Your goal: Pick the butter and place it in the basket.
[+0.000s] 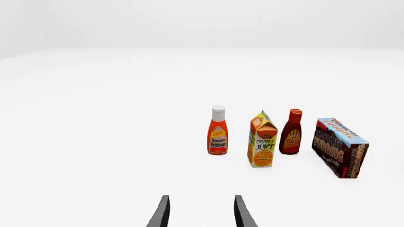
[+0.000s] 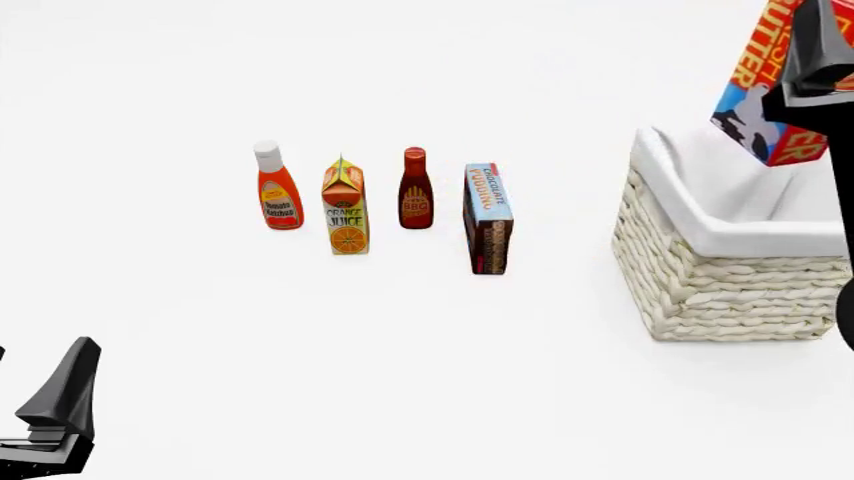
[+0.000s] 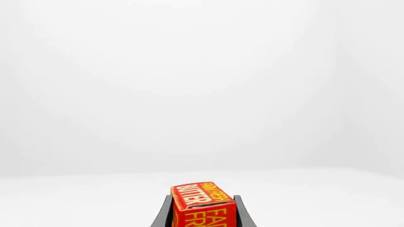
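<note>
Butter clamped in the right gripper, above the basket rim.
Left gripper spread apart, groceries on the table ahead.

Matte black left pincer, tapered flat fingers, black right pincer

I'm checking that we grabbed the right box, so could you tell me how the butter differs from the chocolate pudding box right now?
The butter is red-orange with a blue cow corner; the chocolate pudding box is brown and light blue. The butter hangs tilted in the right gripper above the basket; the pudding box stands on the table, left of the basket, untouched. Both are rectangular cartons.
</note>
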You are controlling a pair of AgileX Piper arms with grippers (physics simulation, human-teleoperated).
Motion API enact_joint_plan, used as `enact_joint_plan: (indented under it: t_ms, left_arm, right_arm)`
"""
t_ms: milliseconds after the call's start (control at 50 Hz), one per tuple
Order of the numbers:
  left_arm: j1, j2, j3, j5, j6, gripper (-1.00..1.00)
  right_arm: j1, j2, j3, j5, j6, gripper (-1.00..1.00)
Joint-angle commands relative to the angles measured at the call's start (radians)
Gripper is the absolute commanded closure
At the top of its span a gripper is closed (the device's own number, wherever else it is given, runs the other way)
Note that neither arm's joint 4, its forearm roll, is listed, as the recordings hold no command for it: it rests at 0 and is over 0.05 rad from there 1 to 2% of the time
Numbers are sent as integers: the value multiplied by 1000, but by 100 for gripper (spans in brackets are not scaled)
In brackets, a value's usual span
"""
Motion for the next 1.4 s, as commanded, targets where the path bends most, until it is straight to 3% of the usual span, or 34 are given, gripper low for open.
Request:
enact_joint_plan:
  t_ms: [20, 200, 400, 620, 1400]
  left_arm:
    - [0, 0, 0, 0, 0, -100]
    - [0, 0, 0, 0, 0, -100]
    - [0, 0, 0, 0, 0, -100]
    - [0, 0, 0, 0, 0, -100]
    - [0, 0, 0, 0, 0, -100]
  right_arm:
    - [-57, -8, -44, 49, 45, 100]
    - [-96, 0, -54, 47, 44, 100]
    - [-144, 15, -75, 84, 83, 100]
    - [-132, 16, -60, 51, 56, 100]
    - [-128, 13, -45, 19, 55, 100]
